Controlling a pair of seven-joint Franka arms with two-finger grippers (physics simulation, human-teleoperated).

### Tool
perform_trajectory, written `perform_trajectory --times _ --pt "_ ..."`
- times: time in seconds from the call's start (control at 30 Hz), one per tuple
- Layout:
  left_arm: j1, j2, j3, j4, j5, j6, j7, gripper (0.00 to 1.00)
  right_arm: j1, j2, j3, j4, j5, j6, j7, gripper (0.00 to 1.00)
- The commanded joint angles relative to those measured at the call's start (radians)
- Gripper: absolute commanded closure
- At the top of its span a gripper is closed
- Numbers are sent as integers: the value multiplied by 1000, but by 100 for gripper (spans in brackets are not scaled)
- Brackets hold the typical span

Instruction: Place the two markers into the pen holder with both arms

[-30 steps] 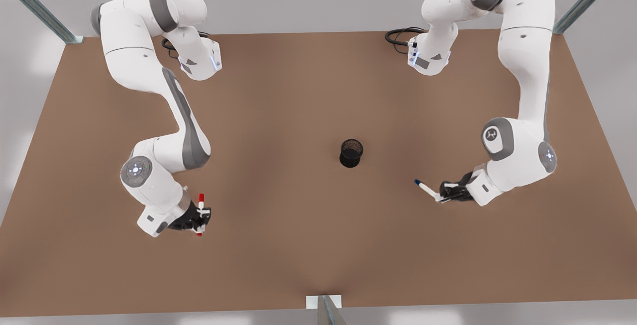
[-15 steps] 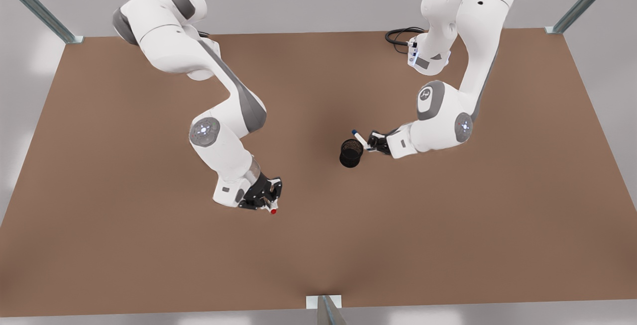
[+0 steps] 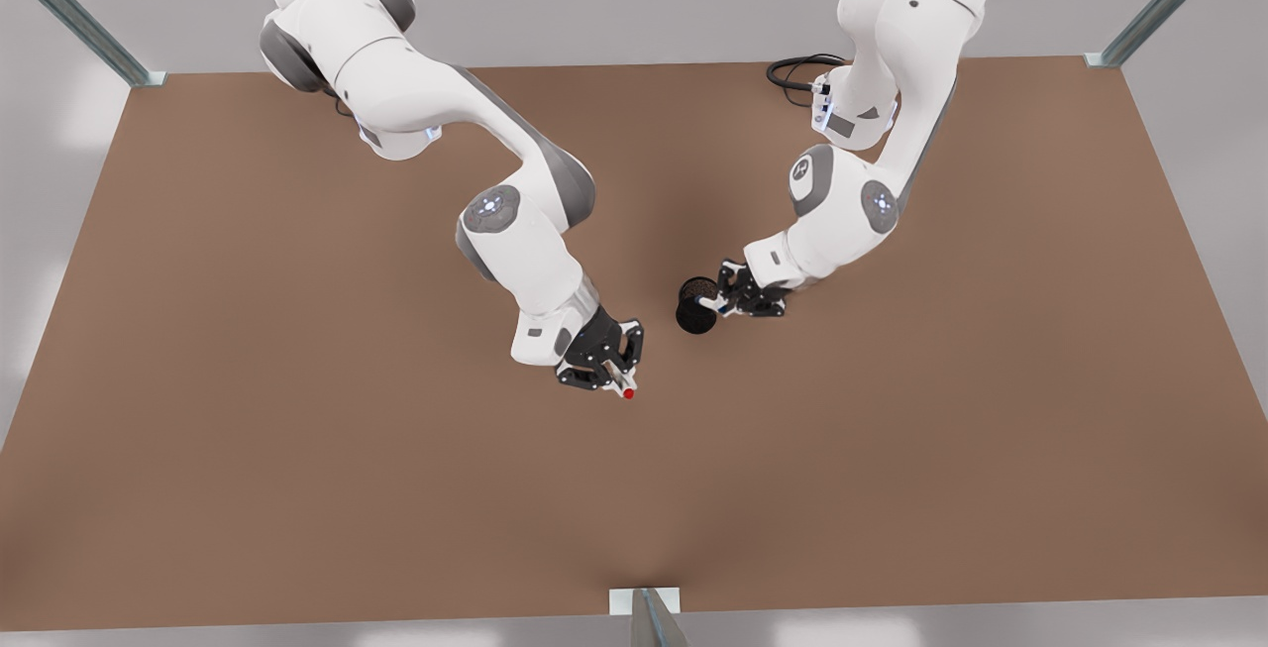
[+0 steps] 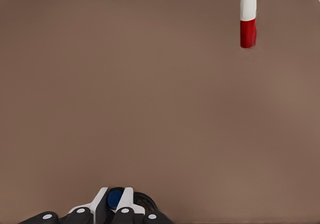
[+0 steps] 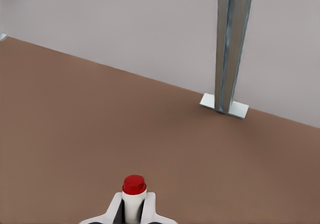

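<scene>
The pen holder (image 3: 696, 306), a small black mesh cup, stands at the table's middle. My left gripper (image 3: 730, 298), on the front view's right, hangs right beside its rim, shut on the blue marker (image 3: 708, 302). In the left wrist view the blue marker's end (image 4: 115, 199) sits between the left gripper's (image 4: 114, 201) fingers, with the pen holder's rim (image 4: 146, 203) just beyond. My right gripper (image 3: 618, 377), on the front view's left of the holder, is shut on the red marker (image 3: 628, 393), held near upright. In the right wrist view the red marker (image 5: 134, 188) stands up from between the right gripper's (image 5: 133, 207) fingers.
The brown table (image 3: 297, 429) is bare around the holder. A black cable coil (image 3: 795, 72) lies by the far arm base. Metal frame posts stand at the far corners and at the near edge (image 3: 646, 613). That post (image 5: 231, 49) also faces the right wrist view.
Both arms have swung in toward the table's middle. The left gripper carried the blue marker up to the holder's rim and tipped it down. The right gripper brought the red marker closer to the holder.
</scene>
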Motion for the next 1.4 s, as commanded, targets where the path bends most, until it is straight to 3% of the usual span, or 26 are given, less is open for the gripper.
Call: perform_trajectory --times 0.0,0.03,0.1,0.23,0.33,0.37,0.4,0.47,0.53,0.63,0.67,0.8,0.97,1.37 --pt "-10 -6 -1 -16 -17 78 240 79 1 -1 0 0 -28 23 153 79" --pt "-22 -9 -1 -21 -15 78 246 79 -1 -1 0 0 -28 23 153 79" --pt "-41 -12 1 -22 -8 77 306 1 0 2 0 -1 -28 28 153 79" --pt "-39 -72 13 -65 -5 48 308 0 -1 4 0 -1 -28 34 153 79" --pt "154 -78 136 13 -5 -291 357 0 7 13 3 -1 -29 66 153 79" --pt "194 -73 195 51 137 -328 349 0 24 15 3 -1 -26 92 154 79" --pt "206 -64 257 155 204 -484 290 0 33 19 3 -1 -26 118 156 79" --pt "197 -39 277 393 581 -722 -95 0 95 27 0 -1 -26 172 216 79" --pt "209 -39 283 539 600 -882 -326 0 134 42 -3 -6 -69 220 246 79" --pt "182 -47 298 633 661 -974 -510 0 191 48 -3 -10 -207 221 426 79" --pt "47 -53 418 647 653 -985 -528 0 212 42 -1 -35 -288 230 518 79" --pt "31 -13 427 657 653 -969 -527 0 218 -22 14 -208 -601 310 811 79" --pt "39 2 427 656 655 -966 -524 0 221 -22 14 -248 -894 313 1069 79" --pt "57 13 430 656 656 -960 -521 0 289 27 8 -207 -1060 312 1302 79"
